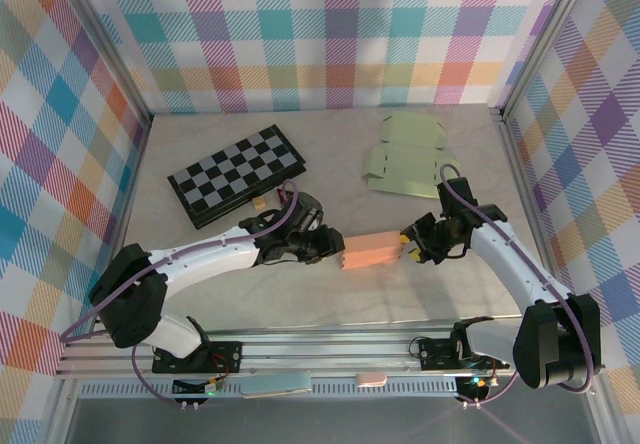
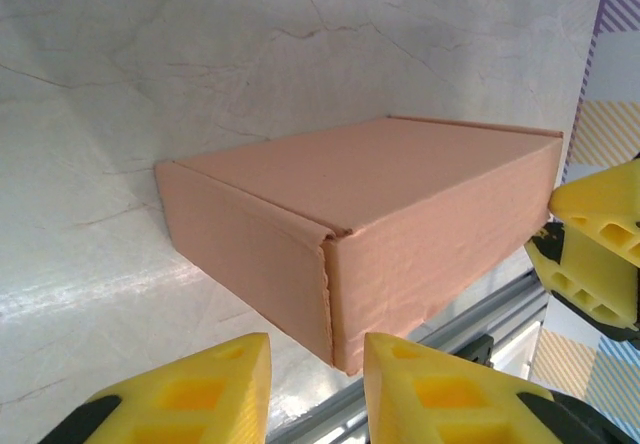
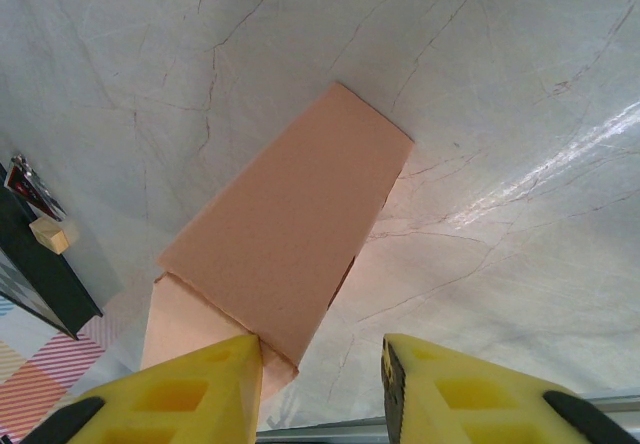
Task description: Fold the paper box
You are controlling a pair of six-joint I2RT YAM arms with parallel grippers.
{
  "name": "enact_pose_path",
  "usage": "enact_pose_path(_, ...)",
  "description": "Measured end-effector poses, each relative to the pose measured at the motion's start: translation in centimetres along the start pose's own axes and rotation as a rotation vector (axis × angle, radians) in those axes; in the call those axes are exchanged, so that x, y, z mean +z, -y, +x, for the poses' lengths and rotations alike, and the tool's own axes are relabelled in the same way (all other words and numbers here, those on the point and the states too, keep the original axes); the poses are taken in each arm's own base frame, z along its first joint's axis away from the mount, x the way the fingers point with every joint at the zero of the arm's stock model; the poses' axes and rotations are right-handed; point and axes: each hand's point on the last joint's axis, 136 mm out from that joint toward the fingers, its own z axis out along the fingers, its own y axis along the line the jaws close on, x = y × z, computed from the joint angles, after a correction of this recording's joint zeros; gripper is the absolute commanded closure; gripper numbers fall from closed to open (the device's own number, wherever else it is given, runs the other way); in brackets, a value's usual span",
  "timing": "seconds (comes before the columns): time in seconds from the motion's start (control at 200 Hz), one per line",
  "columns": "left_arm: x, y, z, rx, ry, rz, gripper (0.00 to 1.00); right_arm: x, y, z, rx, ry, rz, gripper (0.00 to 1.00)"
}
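Peach paper box (image 1: 372, 252) sits closed mid-table between left gripper (image 1: 332, 246) and right gripper (image 1: 408, 244); both sets of jaws are spread, pinching nothing. Chessboard (image 1: 238, 174) and flat green carton blank (image 1: 405, 159) lie behind, well apart. Box's near end is cut off in the right wrist view.

You have bare table (image 1: 400, 299) on the near side of the paper box (image 1: 372, 252), and more behind it up to the flat green cardboard (image 1: 405, 154). Both box ends are crowded: left gripper (image 1: 335, 250) at one, right gripper (image 1: 409, 246) at the other. The chessboard (image 1: 237, 174) blocks the far left.

White arms (image 1: 200, 254), purple cables (image 1: 443, 186), yellow fingers (image 2: 190, 394)
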Motion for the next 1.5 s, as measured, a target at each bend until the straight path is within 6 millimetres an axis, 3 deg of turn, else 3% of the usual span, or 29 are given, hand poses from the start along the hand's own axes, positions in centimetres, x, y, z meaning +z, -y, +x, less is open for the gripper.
enact_pose_path(0.335, 1.1, 0.0, 0.6, -0.006, -0.046, 0.014, 0.79, -0.2, 0.0, -0.1, 0.016, 0.015, -0.003, 0.62)
enact_pose_path(0.495, 1.0, 0.1, 0.5, -0.006, -0.046, 0.011, 0.75, -1.6, -0.5, 0.2, 0.021, 0.094, -0.04, 0.43)
enact_pose_path(0.615, 0.6, 0.6, 0.1, 0.002, -0.032, 0.002, 0.69, -3.0, -2.1, 2.1, 0.007, 0.155, -0.124, 0.29)
enact_pose_path(0.7, 0.0, 1.7, -0.7, 0.018, -0.001, 0.011, 0.66, -2.5, -2.5, 3.2, 0.028, 0.158, -0.121, 0.23)
enact_pose_path(0.795, -1.5, 3.0, -1.8, 0.044, 0.048, 0.029, 0.64, -0.9, -2.2, 3.1, 0.094, 0.162, -0.07, 0.18)
enact_pose_path(0.95, -5.4, 5.2, -3.8, 0.097, 0.16, 0.089, 0.63, 1.3, -2.0, 3.1, 0.185, 0.156, -0.003, 0.18)
enact_pose_path(1.175, -11.6, 6.7, -6.4, 0.148, 0.341, 0.157, 0.63, 3.0, -3.8, 2.9, 0.243, 0.151, -0.011, 0.19)
enact_pose_path(1.315, -14.0, 6.5, -7.1, 0.153, 0.407, 0.176, 0.63, 4.2, -4.2, 3.0, 0.255, 0.132, -0.003, 0.25)
enact_pose_path(1.5, -14.5, 4.2, -6.9, 0.128, 0.41, 0.137, 0.63, 6.0, -4.6, 3.4, 0.242, 0.105, 0.01, 0.34)
